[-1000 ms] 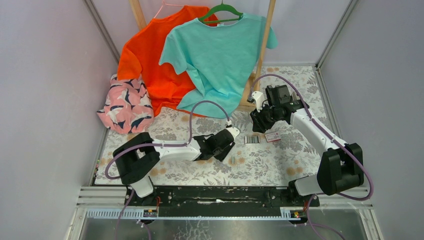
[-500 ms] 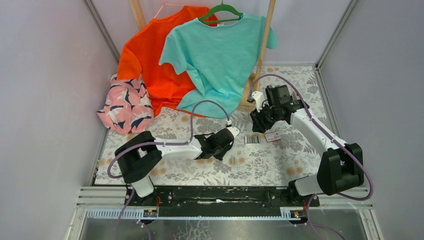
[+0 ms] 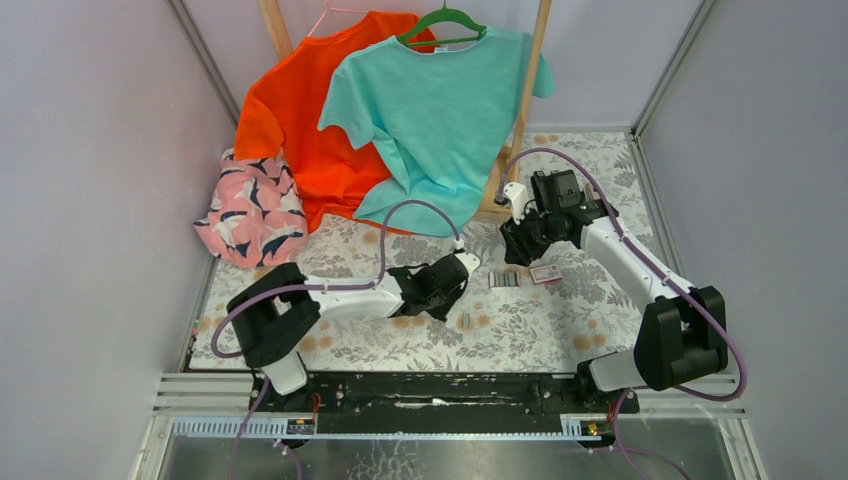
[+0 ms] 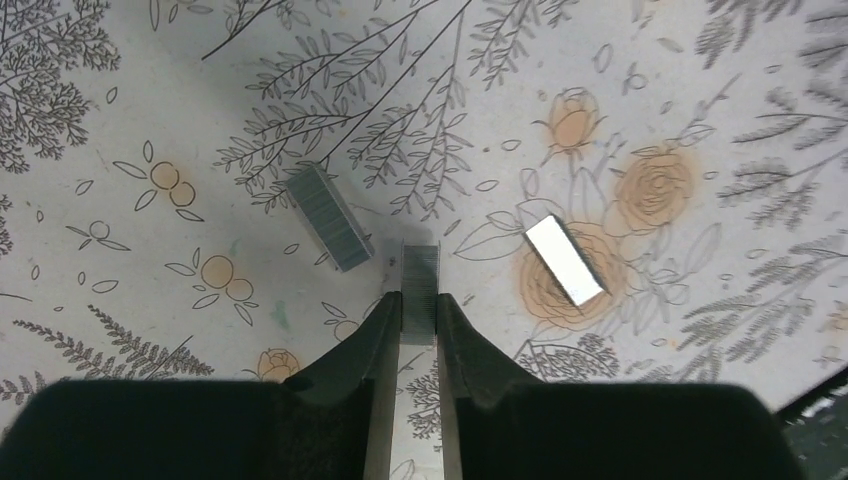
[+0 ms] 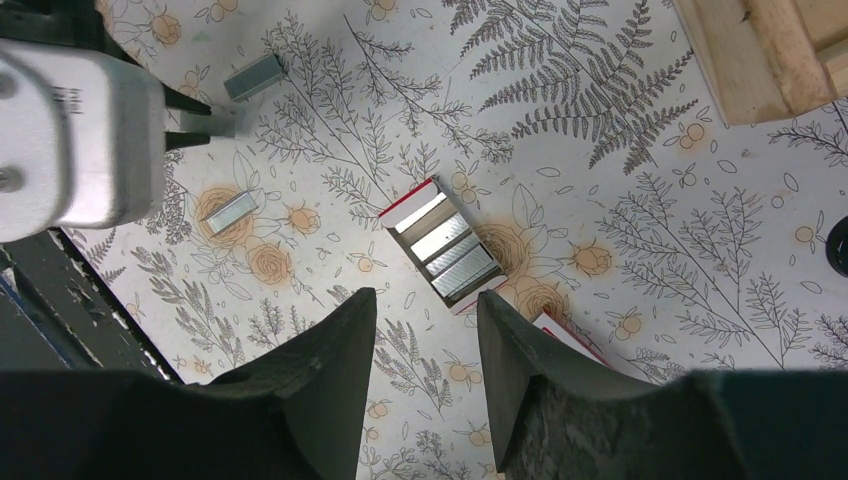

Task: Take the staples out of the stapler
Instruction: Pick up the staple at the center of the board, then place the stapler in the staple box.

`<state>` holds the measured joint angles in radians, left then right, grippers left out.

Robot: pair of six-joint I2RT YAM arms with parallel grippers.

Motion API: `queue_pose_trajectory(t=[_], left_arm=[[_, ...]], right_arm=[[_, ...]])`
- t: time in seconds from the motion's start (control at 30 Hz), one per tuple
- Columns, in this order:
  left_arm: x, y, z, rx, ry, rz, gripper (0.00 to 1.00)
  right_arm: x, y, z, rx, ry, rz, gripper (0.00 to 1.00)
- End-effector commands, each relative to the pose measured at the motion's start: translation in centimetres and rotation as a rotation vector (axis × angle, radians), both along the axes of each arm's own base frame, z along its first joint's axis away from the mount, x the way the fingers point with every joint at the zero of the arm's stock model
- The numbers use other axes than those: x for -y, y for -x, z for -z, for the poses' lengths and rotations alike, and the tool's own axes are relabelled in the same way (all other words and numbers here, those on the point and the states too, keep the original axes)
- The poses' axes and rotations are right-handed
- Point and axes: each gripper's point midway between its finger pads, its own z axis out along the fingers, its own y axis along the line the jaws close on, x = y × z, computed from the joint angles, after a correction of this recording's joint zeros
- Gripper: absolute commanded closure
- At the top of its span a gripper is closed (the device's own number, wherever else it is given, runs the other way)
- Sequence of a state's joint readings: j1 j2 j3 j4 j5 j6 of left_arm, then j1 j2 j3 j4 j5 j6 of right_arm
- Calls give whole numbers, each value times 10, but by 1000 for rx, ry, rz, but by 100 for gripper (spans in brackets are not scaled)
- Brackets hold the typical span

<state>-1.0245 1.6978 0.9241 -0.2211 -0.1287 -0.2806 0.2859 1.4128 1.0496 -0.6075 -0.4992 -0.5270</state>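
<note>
In the left wrist view my left gripper (image 4: 420,299) is shut on a short grey strip of staples (image 4: 420,285) that lies on the flowered table cover. A second grey strip (image 4: 329,216) lies just to its left and a shiny one (image 4: 565,260) to its right. From above, the left gripper (image 3: 450,298) points down at the mat near a loose strip (image 3: 465,319). My right gripper (image 5: 425,297) hangs open and empty over the cover, near the open staple box (image 5: 445,245). The stapler is mostly out of view.
A small open box tray (image 3: 506,279) and its white-and-pink sleeve (image 3: 545,273) lie between the arms. A wooden rack foot (image 5: 770,50) stands behind; teal (image 3: 440,110) and orange shirts hang on it. A pink patterned bundle (image 3: 250,210) sits far left.
My left gripper's fingers have narrowed onto the staple strip. The left arm shifted only slightly; the right arm has not moved.
</note>
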Motion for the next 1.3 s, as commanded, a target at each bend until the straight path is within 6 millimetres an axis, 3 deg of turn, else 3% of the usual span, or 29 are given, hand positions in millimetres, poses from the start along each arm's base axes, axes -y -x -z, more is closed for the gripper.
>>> queue_pose_trajectory(t=[0.0,0.3,0.57,0.83,1.1,1.27], left_arm=[[27,0,-36,-9,147,25,78],[96,-6,-78,-25,379,94,78],[131,-27,-77,-43,425,21,78],[134,-47,-68,-68,439,-203,79],[135,-67,-51,-79,390,-420,81],[132,-76,-55,-13,349,-492,82]], right_arm=[[0,-8,-5,26,7,25,51],[24,-25,-14,53,-3,182,53],[37,-33,-24,83,-24,256,52],[54,-45,-40,159,-50,376,52],[55,-45,-48,187,-67,381,52],[54,-44,-48,183,-71,374,52]])
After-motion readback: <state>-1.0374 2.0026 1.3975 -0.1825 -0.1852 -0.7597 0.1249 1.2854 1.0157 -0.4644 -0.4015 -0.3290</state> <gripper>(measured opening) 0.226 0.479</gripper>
